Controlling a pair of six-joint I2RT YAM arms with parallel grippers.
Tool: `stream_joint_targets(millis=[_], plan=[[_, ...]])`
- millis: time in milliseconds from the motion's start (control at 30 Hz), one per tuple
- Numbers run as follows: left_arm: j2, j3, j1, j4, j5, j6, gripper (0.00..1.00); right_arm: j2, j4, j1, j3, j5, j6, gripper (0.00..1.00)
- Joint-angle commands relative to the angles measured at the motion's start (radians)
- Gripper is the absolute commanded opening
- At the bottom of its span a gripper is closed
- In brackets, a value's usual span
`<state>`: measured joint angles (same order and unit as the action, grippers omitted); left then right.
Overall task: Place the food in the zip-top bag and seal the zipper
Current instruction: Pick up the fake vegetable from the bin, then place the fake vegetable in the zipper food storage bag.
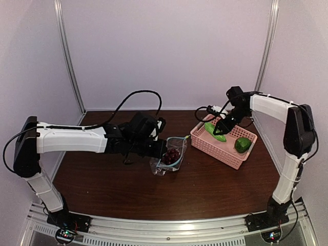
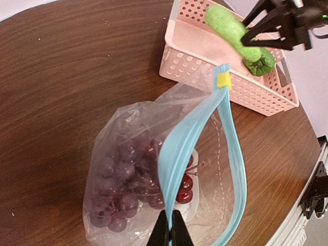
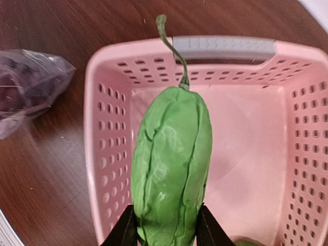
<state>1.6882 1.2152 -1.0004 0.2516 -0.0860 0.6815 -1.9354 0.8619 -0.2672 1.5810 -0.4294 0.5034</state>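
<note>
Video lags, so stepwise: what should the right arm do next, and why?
Probably carry the green vegetable left to the zip-top bag: the right gripper grips it over the pink basket, the left gripper holds the mouth open, grapes already inside.

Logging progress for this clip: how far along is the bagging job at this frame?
Roughly halfway. Done: the grapes sit inside the zip-top bag. In hand: the left gripper pinches the zipper edge, with the mouth open, while the right gripper grips the green vegetable over the pink basket. Remaining: carry the vegetable into the bag, then seal the zipper, which gapes open.
</note>
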Motion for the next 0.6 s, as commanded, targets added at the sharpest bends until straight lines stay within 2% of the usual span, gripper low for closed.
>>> stream_joint_targets(millis=[0, 133, 233, 400, 567], plan=[[-0.003, -0.001, 0.005, -0.072, 0.022, 0.022, 0.0, 0.249, -0.032, -0.004, -0.064, -0.178, -0.004, 0.19], [0.006, -0.016, 0.013, -0.139, 0.079, 0.065, 0.0, 0.386, -0.131, -0.067, -0.18, -0.435, -0.031, 0.18], [0.007, -0.02, 0.022, -0.178, 0.126, 0.097, 0.0, 0.449, -0.272, -0.144, -0.257, -0.532, -0.103, 0.19], [0.006, -0.042, 0.047, -0.236, 0.191, 0.148, 0.0, 0.456, -0.438, -0.289, -0.324, -0.567, -0.143, 0.19], [0.006, -0.056, 0.083, -0.247, 0.292, 0.155, 0.0, 0.414, -0.45, -0.368, -0.321, -0.541, 0.017, 0.19]])
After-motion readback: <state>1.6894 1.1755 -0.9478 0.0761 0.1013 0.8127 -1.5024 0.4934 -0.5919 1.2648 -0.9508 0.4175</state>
